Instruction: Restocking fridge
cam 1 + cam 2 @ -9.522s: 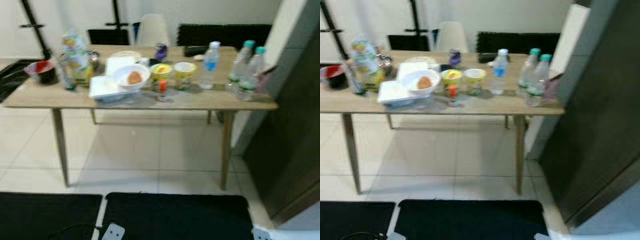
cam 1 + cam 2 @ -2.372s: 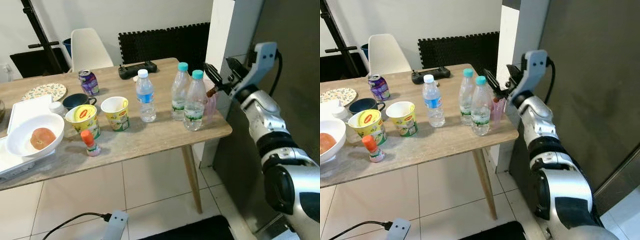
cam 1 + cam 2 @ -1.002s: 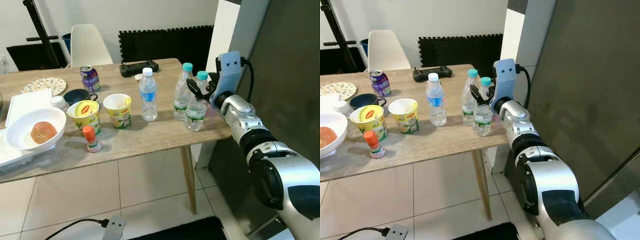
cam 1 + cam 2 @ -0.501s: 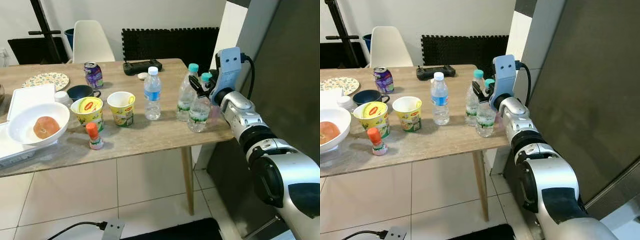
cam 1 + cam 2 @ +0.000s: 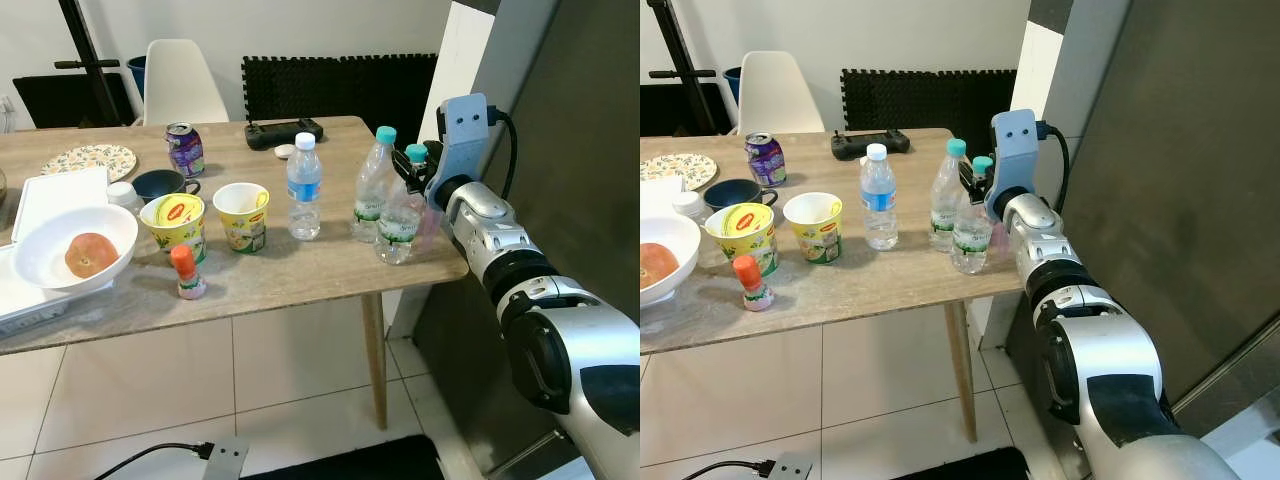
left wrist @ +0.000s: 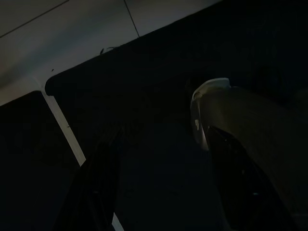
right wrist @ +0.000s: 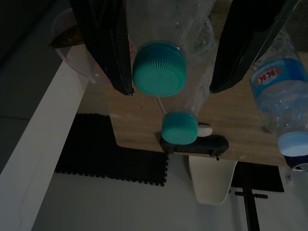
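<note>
right tool (image 7: 171,53) astride ribbed teal cap (image 7: 159,69), apparently untouched

Counts on the light wooden table (image 5: 300,275):
- Clear plastic water bottles: three. Two with teal caps at right (near one (image 5: 402,215), far one (image 5: 372,190)), one blue-labelled with white cap (image 5: 303,190).
- Yellow instant-noodle cups: two (one lidded (image 5: 175,226), one open (image 5: 242,215)).
- Purple drink can: one (image 5: 182,148).
- Small orange-capped bottle: one (image 5: 186,275).
- White bowl: one (image 5: 62,250), holding one orange fruit (image 5: 88,255).
- Dark mug: one (image 5: 160,186).
- Patterned plate: one (image 5: 88,160).
</note>
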`<state>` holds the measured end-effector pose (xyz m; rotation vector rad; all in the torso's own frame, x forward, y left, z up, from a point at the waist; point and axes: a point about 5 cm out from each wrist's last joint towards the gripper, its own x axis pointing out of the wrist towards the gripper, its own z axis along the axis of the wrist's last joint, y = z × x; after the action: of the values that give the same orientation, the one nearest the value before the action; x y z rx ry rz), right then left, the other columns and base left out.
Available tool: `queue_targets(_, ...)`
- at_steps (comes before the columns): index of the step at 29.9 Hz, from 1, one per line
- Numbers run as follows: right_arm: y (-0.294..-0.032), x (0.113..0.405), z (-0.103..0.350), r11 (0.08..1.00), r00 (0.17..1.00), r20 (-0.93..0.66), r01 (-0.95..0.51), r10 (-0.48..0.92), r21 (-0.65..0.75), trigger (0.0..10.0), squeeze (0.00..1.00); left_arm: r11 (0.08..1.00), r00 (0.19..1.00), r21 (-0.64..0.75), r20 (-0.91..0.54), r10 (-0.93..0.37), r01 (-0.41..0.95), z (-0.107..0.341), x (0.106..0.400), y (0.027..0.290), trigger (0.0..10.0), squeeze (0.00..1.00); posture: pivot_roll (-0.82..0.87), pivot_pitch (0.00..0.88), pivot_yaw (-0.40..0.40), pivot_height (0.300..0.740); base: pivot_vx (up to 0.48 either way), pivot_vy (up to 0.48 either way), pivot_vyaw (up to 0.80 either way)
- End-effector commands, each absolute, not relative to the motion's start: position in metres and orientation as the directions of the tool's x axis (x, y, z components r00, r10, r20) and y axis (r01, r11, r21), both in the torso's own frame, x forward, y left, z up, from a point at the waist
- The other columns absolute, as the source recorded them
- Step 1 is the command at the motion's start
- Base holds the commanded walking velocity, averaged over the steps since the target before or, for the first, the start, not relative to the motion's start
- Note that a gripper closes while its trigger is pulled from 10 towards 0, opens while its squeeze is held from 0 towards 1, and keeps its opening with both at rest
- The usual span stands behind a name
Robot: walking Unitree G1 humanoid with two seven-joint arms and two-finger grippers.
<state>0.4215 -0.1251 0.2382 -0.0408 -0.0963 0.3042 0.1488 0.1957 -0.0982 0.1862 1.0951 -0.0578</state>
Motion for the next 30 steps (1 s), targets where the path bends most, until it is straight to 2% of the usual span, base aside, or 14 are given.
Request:
queue_targets(1,-0.1298,0.4219,0.2346,0.958,0.957,0.060,-0.282,0.285,-0.055,10.0,0.00,0.984,0.458,0.108,-0.888,0.033,0.139,-0.0989,0.1491,0.1903,10.0,0.00,0.08,0.000,-0.068,0.740,0.000,0.000,0.00)
queue_targets(11,-0.1266,0.4220,0.2346,0.956,0.955,0.056,-0.290,0.292,-0.048,10.0,0.00,0.985,0.460,0.105,-0.887,0.029,0.140,-0.0989,0.1493,0.1887,10.0,0.00,0.08,0.000,-0.069,0.740,0.000,0.000,0.00)
queue_targets(12,-0.1262,0.4220,0.2344,0.956,0.955,0.054,-0.290,0.293,-0.048,8.7,0.00,0.985,0.460,0.104,-0.888,0.029,0.140,-0.0990,0.1492,0.1884,10.0,0.00,0.08,0.000,-0.070,0.740,0.000,0.000,0.00)
queue_targets(13,-0.1262,0.4220,0.2344,0.956,0.955,0.054,-0.290,0.293,-0.048,8.7,0.00,0.985,0.460,0.104,-0.888,0.029,0.140,-0.0990,0.1492,0.1884,10.0,0.00,0.08,0.000,-0.070,0.740,0.000,0.000,0.00)
queue_targets(14,-0.1258,0.4220,0.2343,0.956,0.955,0.053,-0.291,0.293,-0.048,3.3,0.00,0.985,0.459,0.104,-0.888,0.028,0.140,-0.0991,0.1491,0.1881,10.0,0.00,0.08,0.000,-0.070,0.740,0.000,0.000,0.00)
queue_targets(16,-0.1255,0.4220,0.2343,0.956,0.955,0.052,-0.291,0.293,-0.048,3.3,0.00,0.985,0.459,0.103,-0.888,0.028,0.140,-0.0993,0.1488,0.1879,10.0,0.00,0.08,0.000,-0.069,0.740,0.000,0.000,0.00)
queue_targets(17,-0.1257,0.4220,0.2337,0.957,0.956,0.049,-0.286,0.288,-0.048,0.0,0.00,0.985,0.457,0.102,-0.889,0.028,0.138,-0.0998,0.1471,0.1883,10.0,0.00,0.08,0.000,-0.069,0.740,0.000,0.000,0.00)
queue_targets(30,-0.1284,0.4214,0.2365,0.947,0.944,0.076,-0.320,0.321,-0.021,0.0,0.00,0.985,0.458,0.104,-0.888,0.030,0.138,-0.0996,0.1471,0.1898,10.0,0.00,0.07,0.000,-0.056,0.740,0.000,0.000,0.00)
